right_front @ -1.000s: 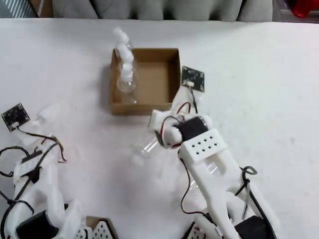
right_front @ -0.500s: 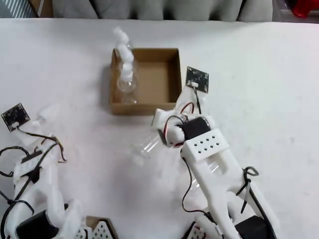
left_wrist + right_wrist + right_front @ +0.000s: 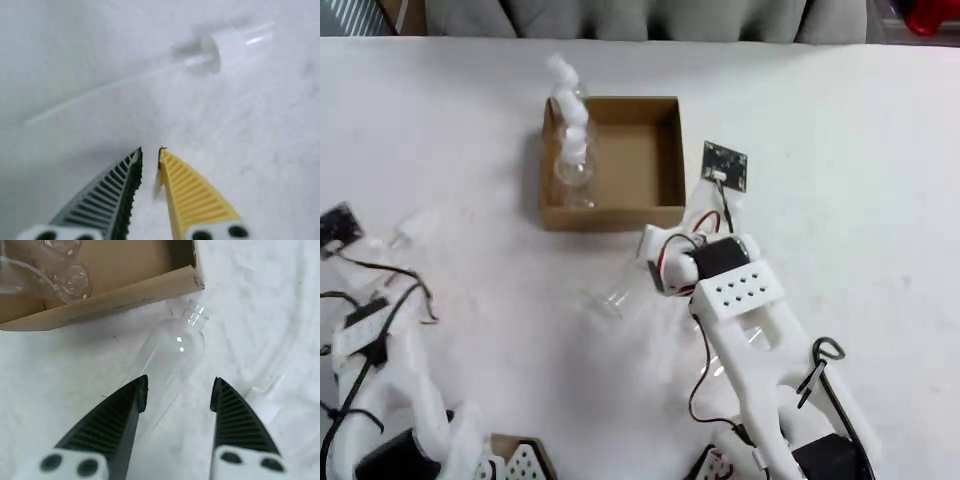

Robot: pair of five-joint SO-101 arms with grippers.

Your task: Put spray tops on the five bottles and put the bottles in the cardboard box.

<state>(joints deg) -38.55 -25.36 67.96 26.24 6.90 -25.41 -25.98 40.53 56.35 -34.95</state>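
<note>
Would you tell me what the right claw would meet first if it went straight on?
Probably the clear bottle lying just ahead of the open right claw; the cardboard box wall comes only beyond it, though depth is unclear.

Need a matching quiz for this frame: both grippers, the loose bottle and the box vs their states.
Things:
1. left gripper
2. right gripper
3. loose bottle
4. cardboard box

States:
a. open, short of the loose bottle
b. has standing bottles inside
c. shut, empty
d. capless, lying on the table

Pairs: 1-c, 2-a, 3-d, 4-b
</note>
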